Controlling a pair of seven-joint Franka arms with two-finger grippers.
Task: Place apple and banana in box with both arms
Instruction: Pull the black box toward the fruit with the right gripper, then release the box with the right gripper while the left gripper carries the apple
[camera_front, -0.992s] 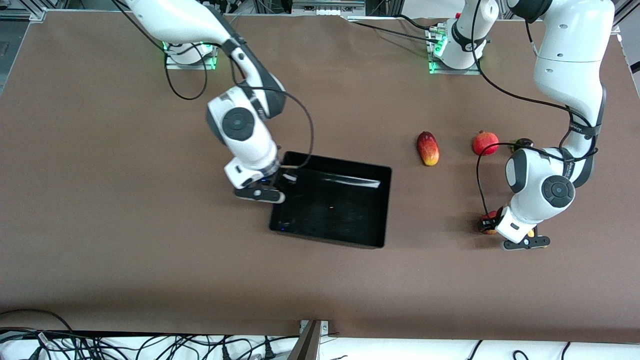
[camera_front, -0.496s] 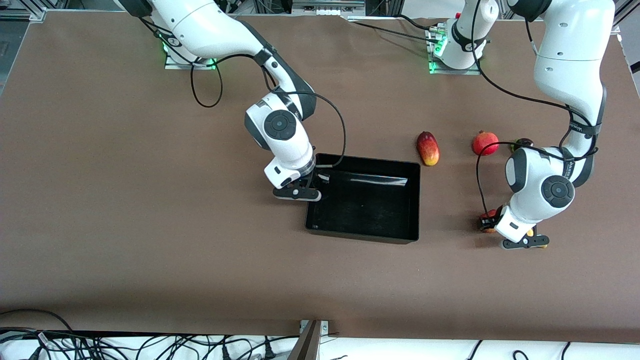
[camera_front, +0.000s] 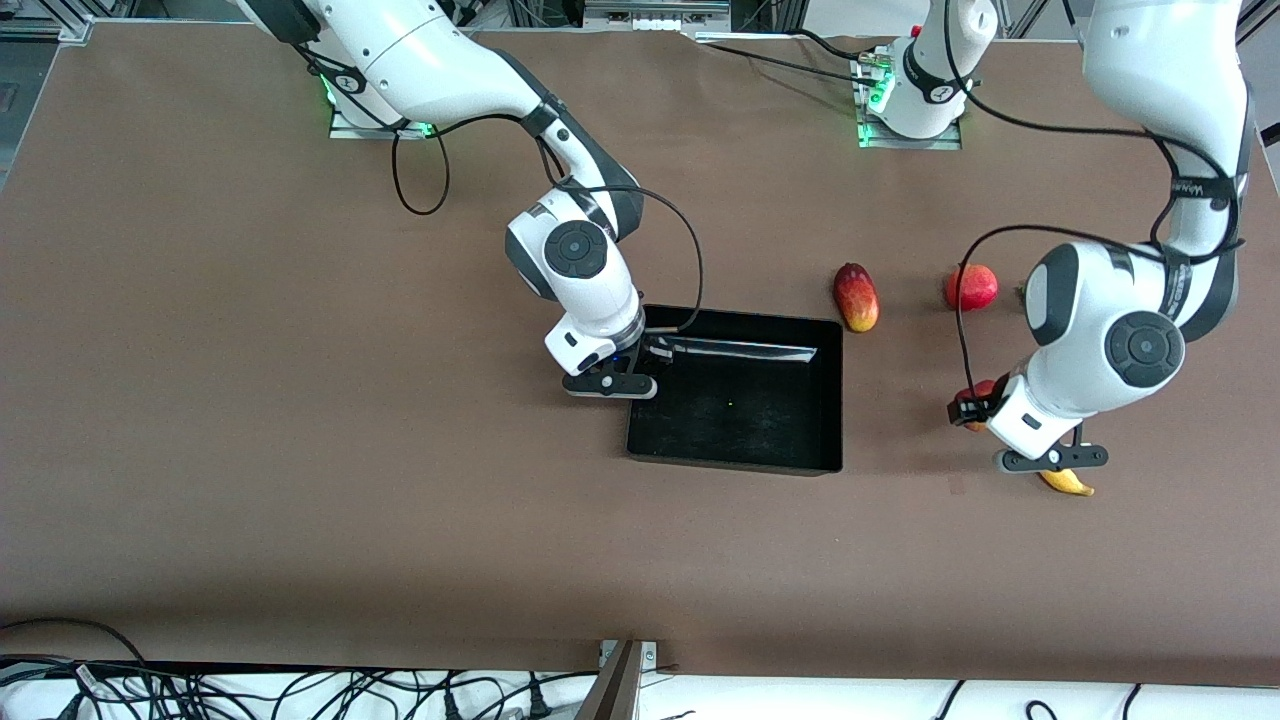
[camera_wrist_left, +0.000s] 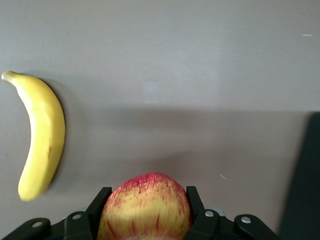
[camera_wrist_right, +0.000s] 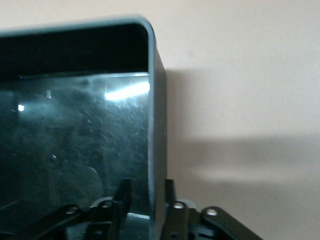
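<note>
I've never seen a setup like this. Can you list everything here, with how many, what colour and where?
apple: one, red and yellow, held in the left end effector, above the table.
banana: one, yellow, on the table beside the held apple.
mango: one, red and yellow, between the box and the pomegranate.
pomegranate: one, red, toward the left arm's end, farther from the front camera than the banana.
box: one, black, mid-table, nothing in it.
table: one, brown.
left end effector: one, black, shut on the apple.
right end effector: one, black, open astride the box's wall.
</note>
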